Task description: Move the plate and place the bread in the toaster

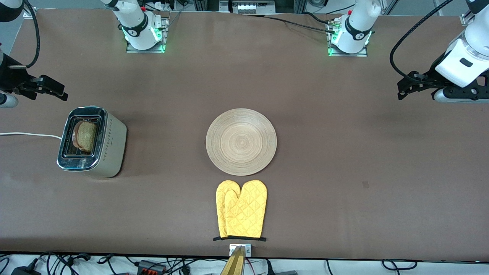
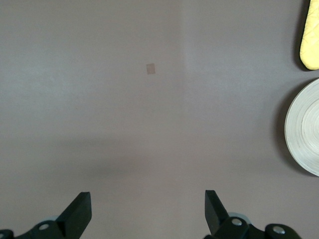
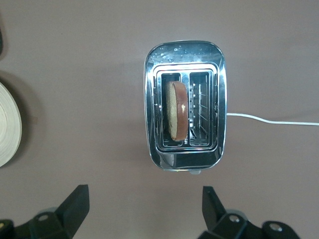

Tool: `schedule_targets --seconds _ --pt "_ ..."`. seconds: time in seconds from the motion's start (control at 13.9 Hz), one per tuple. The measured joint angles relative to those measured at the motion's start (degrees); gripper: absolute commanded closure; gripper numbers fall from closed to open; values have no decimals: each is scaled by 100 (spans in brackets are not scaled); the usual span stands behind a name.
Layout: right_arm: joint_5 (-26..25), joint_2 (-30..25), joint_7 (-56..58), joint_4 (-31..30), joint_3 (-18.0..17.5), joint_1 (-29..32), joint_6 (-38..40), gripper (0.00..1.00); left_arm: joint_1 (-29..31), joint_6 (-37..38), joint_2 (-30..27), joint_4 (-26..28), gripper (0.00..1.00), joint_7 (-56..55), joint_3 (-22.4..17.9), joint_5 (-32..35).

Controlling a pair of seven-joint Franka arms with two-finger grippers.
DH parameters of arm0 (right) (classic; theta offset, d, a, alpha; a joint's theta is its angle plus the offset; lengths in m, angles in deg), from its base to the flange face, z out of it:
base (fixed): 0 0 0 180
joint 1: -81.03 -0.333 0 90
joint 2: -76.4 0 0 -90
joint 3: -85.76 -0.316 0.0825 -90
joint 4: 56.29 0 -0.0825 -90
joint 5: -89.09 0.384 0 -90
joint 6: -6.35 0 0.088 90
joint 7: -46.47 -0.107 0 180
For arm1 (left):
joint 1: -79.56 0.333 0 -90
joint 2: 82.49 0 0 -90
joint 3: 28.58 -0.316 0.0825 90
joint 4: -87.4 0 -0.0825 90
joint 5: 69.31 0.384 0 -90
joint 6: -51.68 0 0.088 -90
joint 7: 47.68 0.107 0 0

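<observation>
Brown and matte, the table [image 1: 328, 160] spreads under both arms on my screens; the plate [image 1: 241, 141] lies flat near its middle, and a pair of yellow oven mitts [image 1: 241, 209] lies just beside the plate, nearer to the front camera; the toaster [image 1: 91, 142] stands toward the right arm's end of the table, its white cord [image 1: 26, 134] trailing off toward the table's edge; I see the bread [image 1: 85, 136] standing on edge in one of the two slots, the slot toward the plate, while the second slot holds only its wire rack; the right end effector [image 1: 57, 91] hangs above the table near the toaster, fingers spread wide with nothing between them, and its wrist view looks straight down on the chrome top; the left end effector [image 1: 407, 88] hangs over bare table toward the left arm's end, well apart from the plate, fingers likewise wide apart and holding nothing.
</observation>
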Motion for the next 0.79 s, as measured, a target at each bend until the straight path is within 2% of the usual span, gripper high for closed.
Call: schedule_targets --seconds 0.79 --pt "-1 0 0 0 -53 7 44 0 0 0 0 0 0 -1 -1 0"
